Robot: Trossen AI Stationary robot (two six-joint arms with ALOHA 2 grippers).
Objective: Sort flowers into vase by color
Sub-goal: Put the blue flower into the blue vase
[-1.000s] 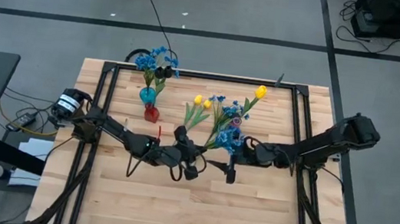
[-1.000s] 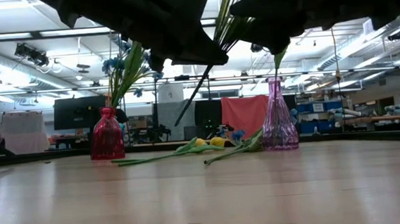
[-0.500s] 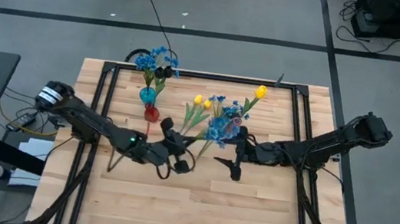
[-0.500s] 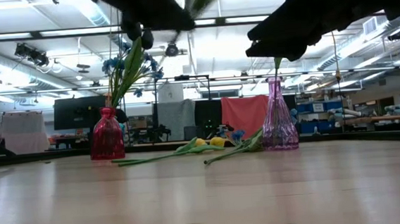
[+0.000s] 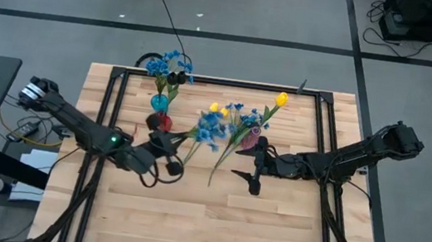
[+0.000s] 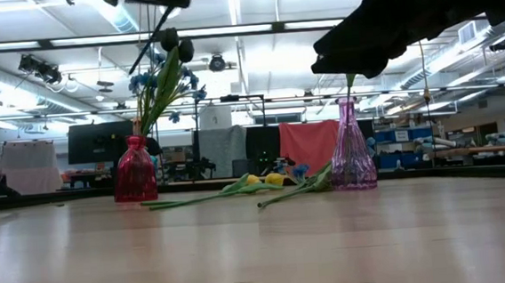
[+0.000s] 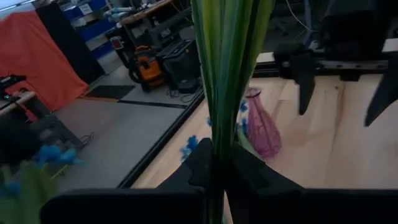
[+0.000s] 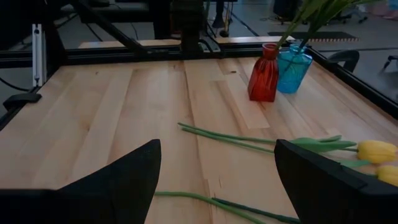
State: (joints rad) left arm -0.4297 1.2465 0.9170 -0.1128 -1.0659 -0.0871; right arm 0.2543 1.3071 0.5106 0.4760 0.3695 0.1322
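Note:
My left gripper [image 5: 172, 159] hangs above the table's middle left, shut on a blue-blossom flower [image 5: 211, 127]. Beside it stand the red vase [image 5: 162, 121] and the blue vase [image 5: 159, 102]; blue blossoms [image 5: 169, 66] and dark tulips [image 5: 177, 76] stick out of them. The purple vase [image 5: 251, 135] holds a yellow tulip [image 5: 282, 99]. Two yellow tulips [image 5: 217, 109] and another blue spray [image 5: 238, 110] lie flat on the wood. My right gripper [image 5: 247, 180] hovers open near the purple vase, holding nothing. My left gripper pinches the flower's green stem and long leaves [image 7: 217, 146] between its two fingers, which lie across the stem. The flower is lifted clear of the table. Its blossom end slants away from the gripper toward the table's right and far side.
A black frame rail [image 5: 221, 82] runs round the table's edges. Loose green stems [image 8: 227, 138] lie across the middle of the wood between the vases. Bare wood [image 5: 203, 220] fills the near half of the table.
My left gripper has carried the blue flower up and toward the table's left, away from my right gripper and toward the red and blue vases. The blossoms have moved from beside the purple vase to left of centre. My right gripper drew back slightly toward the right.

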